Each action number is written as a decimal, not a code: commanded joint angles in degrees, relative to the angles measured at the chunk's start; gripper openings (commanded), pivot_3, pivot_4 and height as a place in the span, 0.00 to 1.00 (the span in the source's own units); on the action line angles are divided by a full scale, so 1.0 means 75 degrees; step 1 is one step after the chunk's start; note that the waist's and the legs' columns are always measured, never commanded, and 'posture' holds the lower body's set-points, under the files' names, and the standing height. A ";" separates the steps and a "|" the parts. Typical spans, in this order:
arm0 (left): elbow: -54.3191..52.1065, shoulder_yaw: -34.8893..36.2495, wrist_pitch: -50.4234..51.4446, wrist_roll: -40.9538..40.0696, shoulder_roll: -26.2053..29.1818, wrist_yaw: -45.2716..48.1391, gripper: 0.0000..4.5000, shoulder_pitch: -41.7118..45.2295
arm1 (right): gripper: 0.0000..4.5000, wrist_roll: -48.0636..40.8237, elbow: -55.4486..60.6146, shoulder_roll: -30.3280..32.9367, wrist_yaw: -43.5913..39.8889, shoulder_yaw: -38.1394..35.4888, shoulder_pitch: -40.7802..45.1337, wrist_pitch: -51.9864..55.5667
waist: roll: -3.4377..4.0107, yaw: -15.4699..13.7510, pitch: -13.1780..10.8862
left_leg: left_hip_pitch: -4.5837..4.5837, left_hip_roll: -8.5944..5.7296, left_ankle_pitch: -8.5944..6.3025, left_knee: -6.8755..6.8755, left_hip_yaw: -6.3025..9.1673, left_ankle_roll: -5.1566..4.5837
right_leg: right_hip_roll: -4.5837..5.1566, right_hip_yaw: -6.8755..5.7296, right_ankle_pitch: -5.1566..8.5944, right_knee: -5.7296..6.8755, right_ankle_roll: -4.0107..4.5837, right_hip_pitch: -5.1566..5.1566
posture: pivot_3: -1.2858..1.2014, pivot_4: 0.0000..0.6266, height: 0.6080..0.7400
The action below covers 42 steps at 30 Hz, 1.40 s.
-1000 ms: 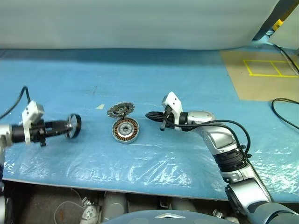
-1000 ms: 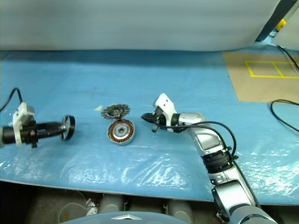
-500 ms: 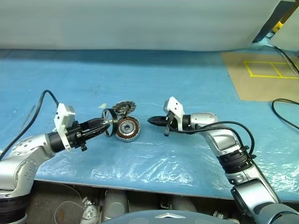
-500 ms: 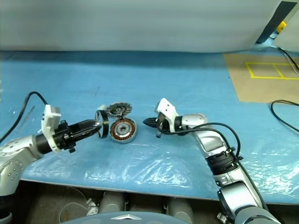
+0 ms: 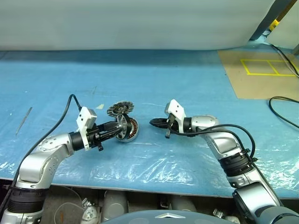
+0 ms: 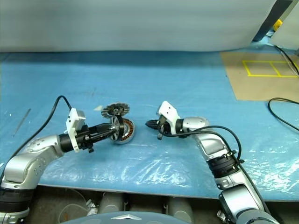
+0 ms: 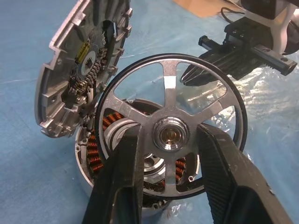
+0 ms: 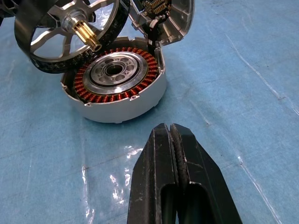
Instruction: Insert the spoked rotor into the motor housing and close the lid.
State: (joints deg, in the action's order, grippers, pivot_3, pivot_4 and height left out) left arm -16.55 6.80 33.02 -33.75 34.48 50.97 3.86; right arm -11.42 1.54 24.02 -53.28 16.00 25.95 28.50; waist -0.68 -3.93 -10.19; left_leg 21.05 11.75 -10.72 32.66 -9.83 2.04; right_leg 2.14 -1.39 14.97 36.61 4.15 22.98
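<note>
The motor housing (image 5: 131, 131), a shallow puck with copper windings (image 8: 114, 77), lies on the blue sheet. Its ribbed silver lid (image 5: 120, 109) stands tilted open at the housing's far edge, underside showing (image 7: 77, 79). My left gripper (image 5: 116, 129) is shut on the spoked rotor (image 7: 171, 81), its fingers (image 7: 131, 154) clamping the central hub. The rotor (image 8: 46, 35) hangs upright, close over the housing's left rim; I cannot tell if they touch. My right gripper (image 5: 152, 122) is shut and empty, pointing at the housing from its right, a short gap away.
A brown board with yellow tape (image 5: 261, 74) lies at the far right, with a black cable (image 5: 280, 100) beside it. A thin dark tool (image 5: 23, 120) rests at the far left. The table's front edge (image 5: 140, 189) runs close below both arms.
My left arm has swung right, carrying the rotor from the far left up to the housing. The right gripper has stayed in place.
</note>
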 commanded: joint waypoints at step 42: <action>0.0114 -0.0114 -0.0088 0.0257 -0.0177 -0.0662 0.90 0.0482 | 0.00 0.0162 0.0136 -0.0001 0.0061 0.0137 0.0136 -0.0203 | 0.0028 -0.0003 0.0015 | -0.0003 -0.0004 0.0000 0.0005 0.0001 0.0000 | 0.0003 0.0001 0.0001 -0.0001 0.0002 -0.0010 | 0.52 0.24 1.00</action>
State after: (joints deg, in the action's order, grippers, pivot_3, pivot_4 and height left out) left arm -13.68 3.93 32.45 -29.13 33.72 45.73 6.57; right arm -10.18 1.76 24.22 -52.67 17.06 26.00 27.99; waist -0.47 -3.95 -10.08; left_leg 21.03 11.73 -10.72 32.70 -9.82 2.04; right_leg 2.16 -1.39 14.98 36.61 4.17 22.92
